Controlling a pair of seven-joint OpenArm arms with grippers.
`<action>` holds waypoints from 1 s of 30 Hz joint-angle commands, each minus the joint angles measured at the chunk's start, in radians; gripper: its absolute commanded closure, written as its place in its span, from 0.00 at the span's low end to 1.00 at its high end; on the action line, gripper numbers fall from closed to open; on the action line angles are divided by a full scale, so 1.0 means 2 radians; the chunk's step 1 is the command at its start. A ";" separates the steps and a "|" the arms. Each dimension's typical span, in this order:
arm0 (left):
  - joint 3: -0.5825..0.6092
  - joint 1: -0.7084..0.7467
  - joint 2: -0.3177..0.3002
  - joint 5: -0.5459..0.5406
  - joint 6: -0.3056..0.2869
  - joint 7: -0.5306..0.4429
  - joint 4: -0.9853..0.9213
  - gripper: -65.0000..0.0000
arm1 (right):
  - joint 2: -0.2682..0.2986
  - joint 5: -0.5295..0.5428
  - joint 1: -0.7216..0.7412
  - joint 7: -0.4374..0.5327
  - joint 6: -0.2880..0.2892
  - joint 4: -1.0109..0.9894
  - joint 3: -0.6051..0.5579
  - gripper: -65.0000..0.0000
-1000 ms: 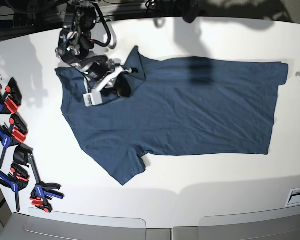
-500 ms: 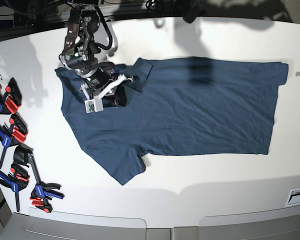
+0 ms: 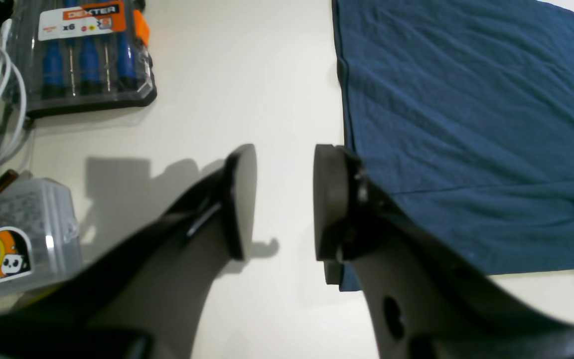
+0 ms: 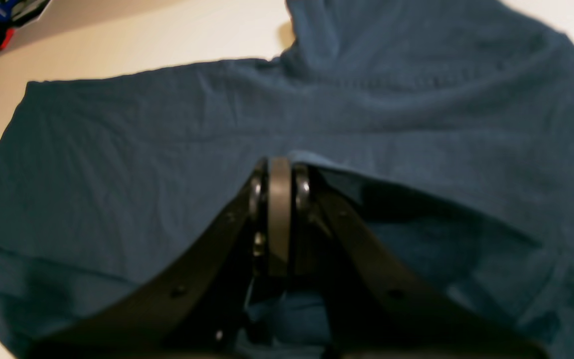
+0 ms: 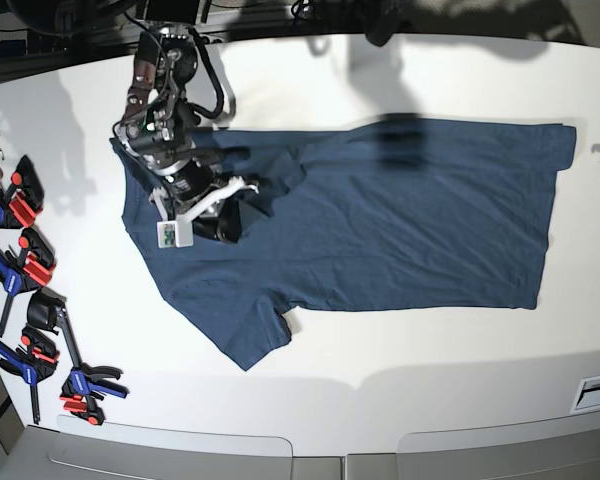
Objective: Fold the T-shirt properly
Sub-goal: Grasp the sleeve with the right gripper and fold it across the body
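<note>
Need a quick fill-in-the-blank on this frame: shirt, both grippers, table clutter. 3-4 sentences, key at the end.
1. The right gripper is ____ on a fold of the T-shirt.
2. The left gripper hovers with its jaws ____, holding nothing.
3. In the left wrist view, the left gripper sits over the table beside the shirt's ____.
4. The clamps lie near the base view's ____ edge.

Missing words: shut; open; edge; left

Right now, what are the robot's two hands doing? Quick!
Left gripper: open, holding nothing, beside the T-shirt edge.
Right gripper: closed, pinching a fold of the T-shirt.
</note>
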 commanded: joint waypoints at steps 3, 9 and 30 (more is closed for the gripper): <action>-0.006 -0.004 -0.015 -0.010 -0.001 -0.013 0.007 0.73 | 0.001 -0.003 0.018 0.015 0.002 0.007 0.000 1.00; -0.006 -0.004 -0.015 -0.010 -0.001 -0.013 0.007 0.73 | 0.001 -0.023 0.022 0.023 0.000 0.007 0.000 1.00; -0.006 -0.004 -0.015 -0.010 -0.001 -0.013 0.007 0.73 | 0.001 -0.023 0.036 0.033 -0.002 0.007 0.000 1.00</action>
